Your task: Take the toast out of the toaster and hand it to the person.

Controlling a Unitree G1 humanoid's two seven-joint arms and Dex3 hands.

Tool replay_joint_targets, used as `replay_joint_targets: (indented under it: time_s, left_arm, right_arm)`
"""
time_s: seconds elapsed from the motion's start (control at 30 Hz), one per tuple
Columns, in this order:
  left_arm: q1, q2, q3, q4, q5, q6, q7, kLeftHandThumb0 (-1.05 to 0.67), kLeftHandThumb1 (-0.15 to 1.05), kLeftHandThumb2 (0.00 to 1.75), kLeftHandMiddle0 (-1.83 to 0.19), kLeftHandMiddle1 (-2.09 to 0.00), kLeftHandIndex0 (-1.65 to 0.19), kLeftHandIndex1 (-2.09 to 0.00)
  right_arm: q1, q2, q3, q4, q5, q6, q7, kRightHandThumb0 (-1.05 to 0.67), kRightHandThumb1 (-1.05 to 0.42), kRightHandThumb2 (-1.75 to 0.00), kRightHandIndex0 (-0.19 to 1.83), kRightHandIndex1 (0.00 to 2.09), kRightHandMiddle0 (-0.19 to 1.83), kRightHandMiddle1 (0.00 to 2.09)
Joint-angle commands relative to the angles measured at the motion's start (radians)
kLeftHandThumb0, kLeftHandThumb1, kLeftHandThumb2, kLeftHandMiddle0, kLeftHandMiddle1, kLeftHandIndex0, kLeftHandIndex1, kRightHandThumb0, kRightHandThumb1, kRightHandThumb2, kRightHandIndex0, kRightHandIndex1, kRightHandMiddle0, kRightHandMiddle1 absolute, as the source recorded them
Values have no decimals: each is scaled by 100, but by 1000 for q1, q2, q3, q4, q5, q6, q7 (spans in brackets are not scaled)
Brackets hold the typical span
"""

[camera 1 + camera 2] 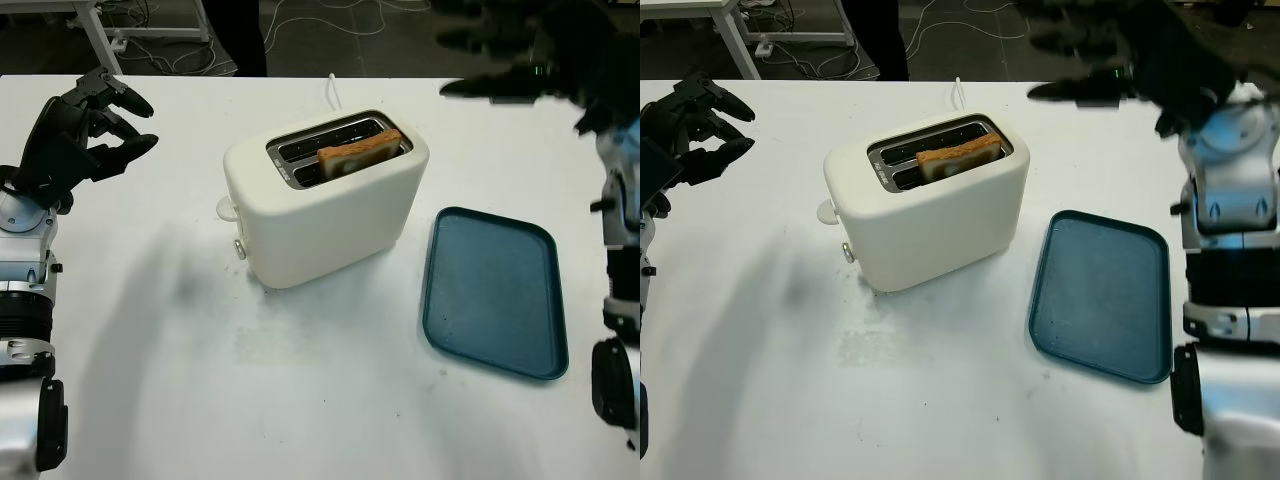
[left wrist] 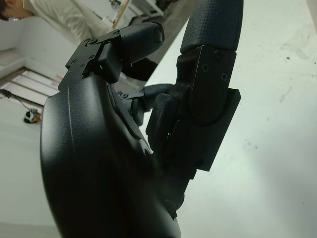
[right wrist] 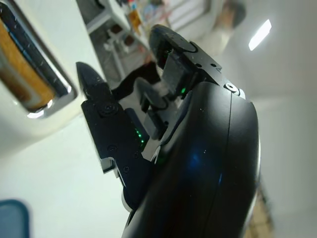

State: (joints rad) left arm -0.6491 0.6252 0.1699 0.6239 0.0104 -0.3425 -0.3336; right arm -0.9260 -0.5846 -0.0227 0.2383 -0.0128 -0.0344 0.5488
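A cream two-slot toaster [image 1: 325,205] stands mid-table, and a slice of browned toast [image 1: 360,152] sticks up out of its nearer slot. The same toast [image 3: 20,74] shows at the edge of the right wrist view. My right hand [image 1: 1110,65] hovers open above the table's far right, behind and to the right of the toaster, holding nothing. My left hand [image 1: 95,125] is raised open at the far left, well away from the toaster.
A dark teal tray [image 1: 495,290] lies flat to the right of the toaster. A white cord [image 1: 332,88] runs off the table's far edge behind the toaster. A person [image 2: 54,17] in a light top shows in the left wrist view's background.
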Motion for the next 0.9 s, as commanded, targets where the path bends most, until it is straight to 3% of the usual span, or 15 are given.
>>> replay_joint_targets:
  time_s: [0.0,0.17,0.57,0.87]
  left_arm:
    - [-8,-1,-4,8,-2,-14,-1,-105,92,16,-29,-155,-26,-146]
    - [-6,0,-4,-2,0,1,-2,-105,92,16,-30,-155,-26,-147]
    - [-3,-2,4,8,-11,-9,-13,-105,92,14,-29,-155,-26,-146]
    - [-1,-4,2,6,-9,-4,-12,-105,92,15,-29,-156,-26,-147]
  right_arm:
    - [-46,3,19,25,-10,-47,17,7,-56,0,93,25,86,18]
    - [-90,21,73,75,-66,-145,3,4,-52,0,99,32,94,22]
    - [-87,60,185,172,-258,-367,-88,-52,-60,-2,105,44,104,20]
    - [-73,73,216,222,-256,-441,-63,-48,-63,-1,87,65,100,14]
